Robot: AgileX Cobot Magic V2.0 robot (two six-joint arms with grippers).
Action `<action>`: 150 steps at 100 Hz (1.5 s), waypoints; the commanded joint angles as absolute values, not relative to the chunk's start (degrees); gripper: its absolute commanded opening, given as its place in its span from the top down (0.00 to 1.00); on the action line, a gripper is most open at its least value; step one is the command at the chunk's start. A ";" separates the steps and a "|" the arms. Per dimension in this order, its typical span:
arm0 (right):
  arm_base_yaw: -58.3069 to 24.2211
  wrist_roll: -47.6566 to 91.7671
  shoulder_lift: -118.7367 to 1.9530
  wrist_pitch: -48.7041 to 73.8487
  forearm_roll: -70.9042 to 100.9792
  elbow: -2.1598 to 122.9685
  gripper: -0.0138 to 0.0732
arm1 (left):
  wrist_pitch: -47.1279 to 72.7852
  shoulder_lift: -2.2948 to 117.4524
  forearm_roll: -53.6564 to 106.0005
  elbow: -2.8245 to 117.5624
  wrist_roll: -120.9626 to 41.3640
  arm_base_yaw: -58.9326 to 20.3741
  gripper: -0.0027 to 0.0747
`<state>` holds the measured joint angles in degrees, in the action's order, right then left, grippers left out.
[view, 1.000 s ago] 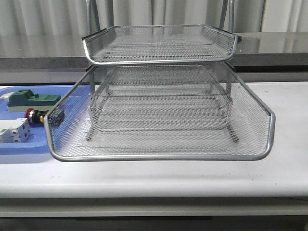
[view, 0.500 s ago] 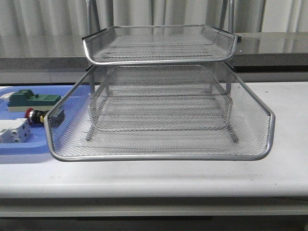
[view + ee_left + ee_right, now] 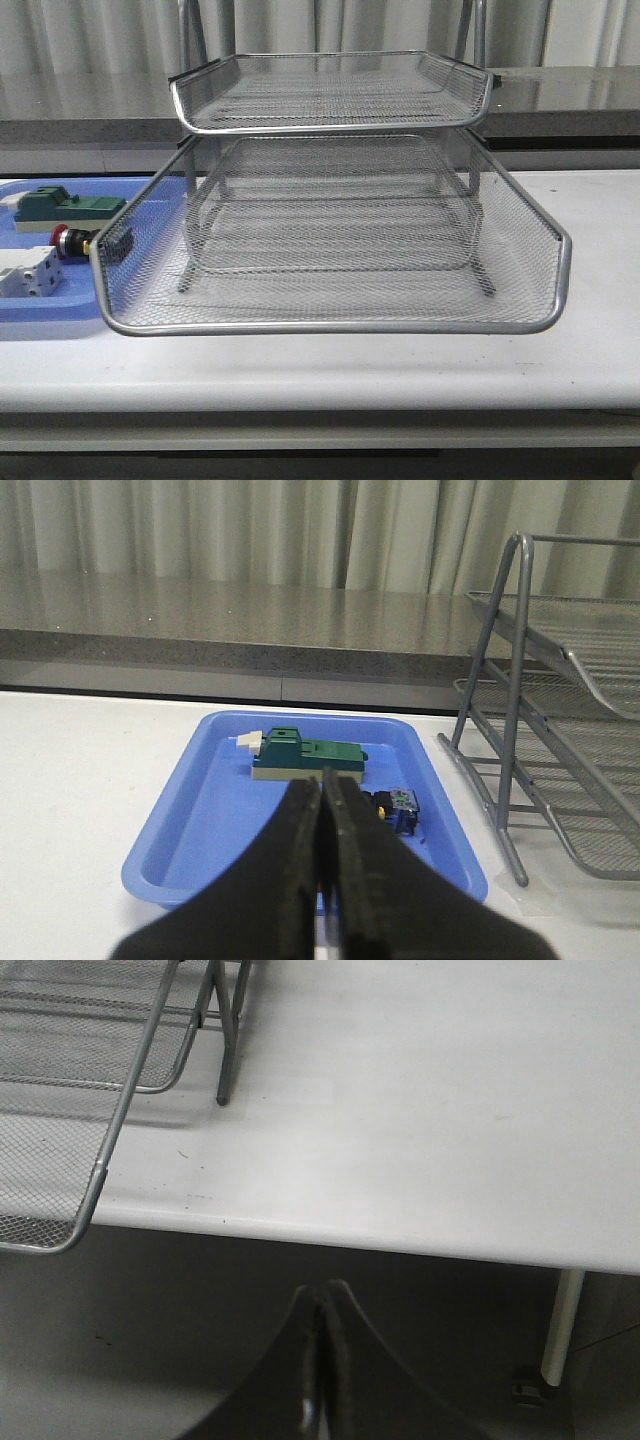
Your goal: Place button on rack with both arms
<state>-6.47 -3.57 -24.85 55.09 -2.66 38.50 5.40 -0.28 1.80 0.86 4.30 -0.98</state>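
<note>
Button (image 3: 72,241) lying in blue tray (image 3: 40,310) on white worktop (image 3: 330,365), red head pointing away from rack (image 3: 330,215), black body just beside rack's lowest mesh rim. Green block (image 3: 68,207) behind it in tray, white terminal block (image 3: 28,272) in front. Rack standing mid-worktop, 3 mesh tiers, all bare. Left hand (image 3: 322,810) held off in front of tray and worktop, fingers pressed together, gripping nothing; button's black, blue and yellow body (image 3: 395,810) past fingertips. Right hand (image 3: 318,1310) off worktop's front edge, fingers closed, gripping nothing, near rack's corner (image 3: 90,1190).
</note>
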 commanded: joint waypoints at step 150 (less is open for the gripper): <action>-6.73 -3.65 -25.21 52.11 -3.65 40.41 0.92 | 31.88 98.43 3.69 82.23 -28.08 -5.55 0.21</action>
<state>-6.47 -3.82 -24.85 55.34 -2.87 38.50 36.49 99.03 3.46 79.17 -23.66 -4.39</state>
